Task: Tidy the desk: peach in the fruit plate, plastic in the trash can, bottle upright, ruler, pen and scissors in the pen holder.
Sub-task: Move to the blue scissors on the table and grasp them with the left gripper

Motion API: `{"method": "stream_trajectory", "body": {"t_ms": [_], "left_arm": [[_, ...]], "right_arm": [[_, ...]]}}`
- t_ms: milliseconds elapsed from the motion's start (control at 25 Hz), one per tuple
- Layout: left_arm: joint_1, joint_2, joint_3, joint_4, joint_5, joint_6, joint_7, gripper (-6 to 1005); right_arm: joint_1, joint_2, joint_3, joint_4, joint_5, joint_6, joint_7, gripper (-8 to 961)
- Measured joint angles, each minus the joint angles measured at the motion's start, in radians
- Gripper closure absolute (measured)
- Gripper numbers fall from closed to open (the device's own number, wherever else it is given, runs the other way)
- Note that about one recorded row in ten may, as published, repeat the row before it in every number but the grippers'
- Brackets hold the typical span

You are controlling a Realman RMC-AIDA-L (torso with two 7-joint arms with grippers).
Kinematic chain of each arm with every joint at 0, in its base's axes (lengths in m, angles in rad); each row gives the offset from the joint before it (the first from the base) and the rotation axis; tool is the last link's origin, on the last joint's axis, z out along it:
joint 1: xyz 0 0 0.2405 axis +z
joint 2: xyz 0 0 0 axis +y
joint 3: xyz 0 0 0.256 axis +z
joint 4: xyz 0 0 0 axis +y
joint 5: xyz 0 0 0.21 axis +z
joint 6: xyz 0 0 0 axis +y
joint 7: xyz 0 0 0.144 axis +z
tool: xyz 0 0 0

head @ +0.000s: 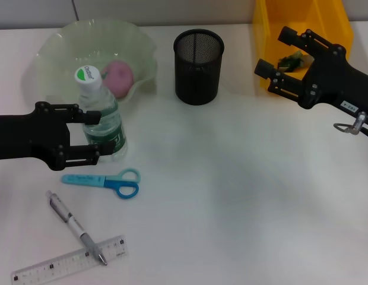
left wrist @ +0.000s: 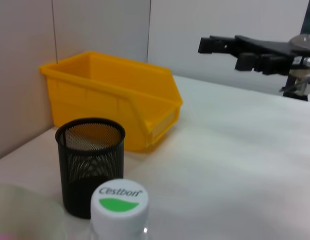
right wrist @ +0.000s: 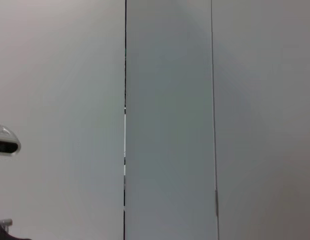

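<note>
A clear water bottle (head: 104, 122) with a white and green cap (left wrist: 119, 202) stands upright in front of the glass fruit plate (head: 59, 41). My left gripper (head: 96, 136) is open, both fingers on the near side of the bottle. A pink peach (head: 119, 77) lies in the plate. The black mesh pen holder (head: 199, 59) stands behind the middle of the desk. Blue scissors (head: 107, 180), a pen (head: 74, 225) and a clear ruler (head: 68, 261) lie at the front left. My right gripper (head: 273, 52) is open and raised by the yellow bin (head: 326, 18), which holds a greenish plastic scrap (head: 291, 61).
In the left wrist view the pen holder (left wrist: 90, 160) stands just beyond the bottle, the yellow bin (left wrist: 115, 100) behind it against the wall, and my right gripper (left wrist: 227, 52) hangs in the air farther off. The right wrist view shows only a wall.
</note>
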Motion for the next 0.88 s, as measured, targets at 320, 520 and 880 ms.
{"method": "stream_trajectory", "body": {"t_ms": [320,520,880], "left_arm": [[-0.025,0.001,-0.001,0.001,0.061,0.002,-0.004,346],[-0.025,0.002,0.003,0.019,0.071,0.023,-0.004,347],[-0.044,0.008,0.004,0.097,0.199,0.064,0.017,349]], "right_arm": [[0.008,0.000,0.000,0.007,-0.001,-0.004,0.036,166],[0.013,0.001,0.006,0.008,0.004,-0.010,0.067,166],[0.032,0.004,-0.001,0.009,0.040,-0.018,0.194,166]]}}
